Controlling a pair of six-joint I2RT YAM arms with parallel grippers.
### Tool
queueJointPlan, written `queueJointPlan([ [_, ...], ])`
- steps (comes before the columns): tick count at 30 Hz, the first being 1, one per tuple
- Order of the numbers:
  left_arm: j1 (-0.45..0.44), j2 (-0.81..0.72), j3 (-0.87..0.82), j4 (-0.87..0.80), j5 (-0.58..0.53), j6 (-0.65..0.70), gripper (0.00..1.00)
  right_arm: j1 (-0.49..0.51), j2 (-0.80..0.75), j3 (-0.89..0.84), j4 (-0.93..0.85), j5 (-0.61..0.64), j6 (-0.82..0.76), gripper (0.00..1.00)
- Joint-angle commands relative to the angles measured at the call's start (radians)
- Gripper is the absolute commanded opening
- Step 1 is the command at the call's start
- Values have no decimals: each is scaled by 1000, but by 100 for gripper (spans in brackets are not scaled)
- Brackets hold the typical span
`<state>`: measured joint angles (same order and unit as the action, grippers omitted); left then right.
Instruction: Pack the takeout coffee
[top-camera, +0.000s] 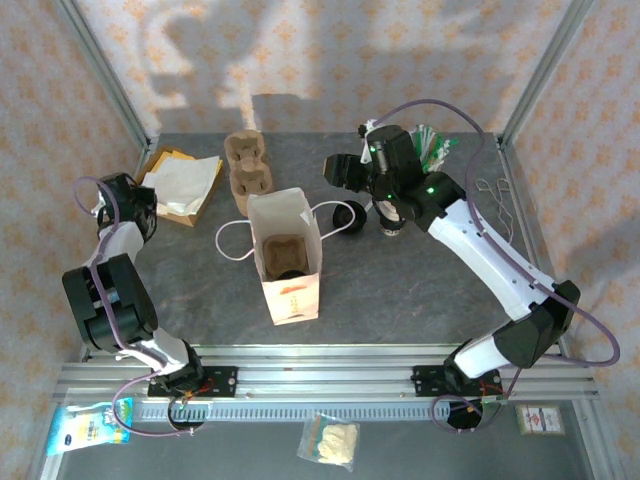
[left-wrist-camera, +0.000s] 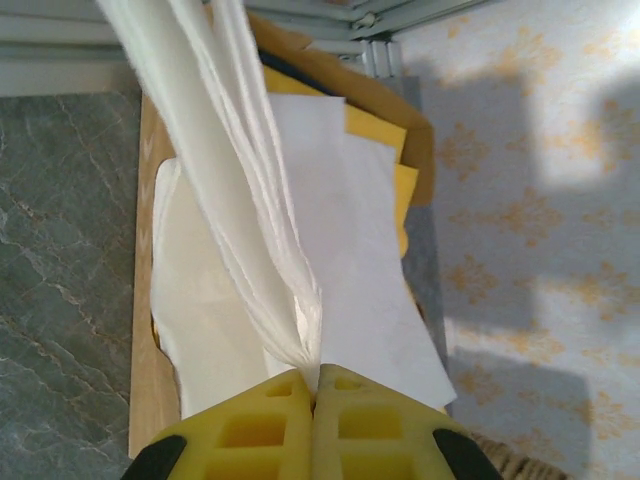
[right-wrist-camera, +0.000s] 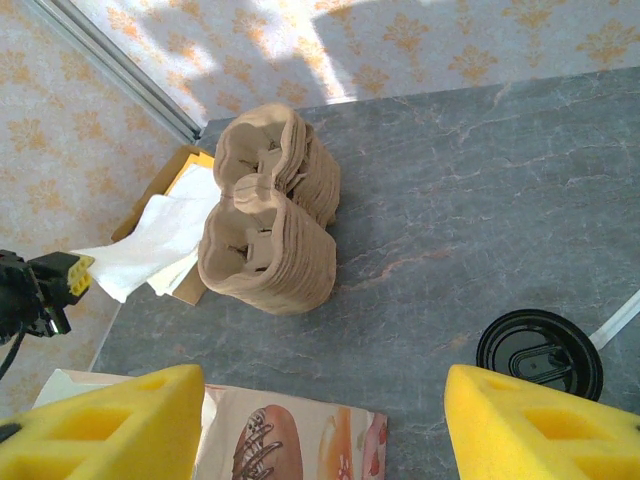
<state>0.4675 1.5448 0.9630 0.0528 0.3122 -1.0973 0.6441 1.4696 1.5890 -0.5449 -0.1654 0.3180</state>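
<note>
Left gripper (left-wrist-camera: 313, 388): yellow fingers pressed together, pinching white napkin (left-wrist-camera: 250, 200), which stretches taut toward napkin pile (left-wrist-camera: 350, 250) at centre of left wrist view.

Right gripper (right-wrist-camera: 320, 428): jaws spread wide, nothing between them, above grey table (right-wrist-camera: 480, 200).

Takeout coffee (right-wrist-camera: 540, 352): lower right of right wrist view, black lid up, standing on table. In overhead view mid-frame, just right of paper bag (top-camera: 288, 262).

Bag shows printed pastry picture; small lettering unreadable.

Pulp tray stack (right-wrist-camera: 265, 230) mid-frame in right wrist view.

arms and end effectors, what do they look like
The left arm and right arm have white links, black joints and a looping purple cable. The right one shows green lights. The left end effector and right end effector have blocky yellow fingers.
</note>
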Motion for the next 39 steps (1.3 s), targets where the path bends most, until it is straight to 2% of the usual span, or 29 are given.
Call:
queueJointPlan([
  [1, 10, -45, -19, -58, -43, 19, 0, -4, -51, 22, -4, 9, 13, 64],
  [10, 11, -127, -80, -111, -78, 26, 0, -5, -62, 28, -10, 15, 21, 64],
  [17, 8, -224, -150, -36, -119, -52, 0, -5, -43, 66, -32, 13, 20, 65],
  [24, -10, -316, -50, -46, -151, -75, 0, -4, -19, 177, -91, -20, 41, 65],
  [29, -36, -331, 36, -47, -130, -85, 0, -4, 10, 273, -128, -26, 30, 65],
  [39, -110, -327, 213, -7, -1, -68, 0, -5, 80, 424, -116, -88, -96, 67],
])
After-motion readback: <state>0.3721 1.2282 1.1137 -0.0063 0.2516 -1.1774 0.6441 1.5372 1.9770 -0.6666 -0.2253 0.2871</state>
